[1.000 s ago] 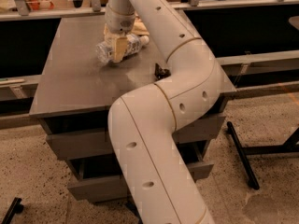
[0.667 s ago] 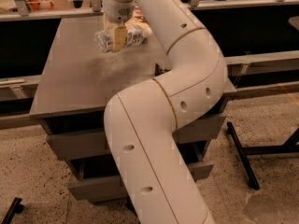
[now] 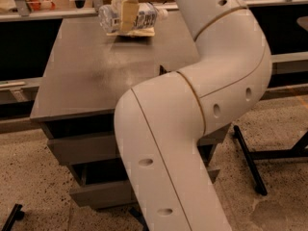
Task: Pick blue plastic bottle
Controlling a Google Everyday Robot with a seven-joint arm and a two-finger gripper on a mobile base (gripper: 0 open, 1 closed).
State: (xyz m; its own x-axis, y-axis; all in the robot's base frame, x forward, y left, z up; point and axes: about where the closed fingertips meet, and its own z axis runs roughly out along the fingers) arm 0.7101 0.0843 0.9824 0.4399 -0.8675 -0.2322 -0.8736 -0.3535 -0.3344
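Observation:
The blue plastic bottle (image 3: 147,16) is a clear pale bottle with a white cap pointing right. It hangs sideways at the far edge of the grey table (image 3: 91,76). My gripper (image 3: 126,24) comes down from the top of the view and is shut on the bottle's middle. One tan finger (image 3: 128,11) crosses its front. The bottle is held a little above the brown-and-yellow snack bag (image 3: 137,32), which lies flat on the table beneath it.
My white arm (image 3: 192,119) fills the foreground and hides the table's right side. A small dark wrapper (image 3: 163,70) peeks out at the arm's edge. A black stand leg (image 3: 248,158) is on the floor to the right. A rail runs behind the table.
The gripper has risen and moved toward the far edge with the bottle in it. The bottle has come off the table top, and the snack bag has stayed behind.

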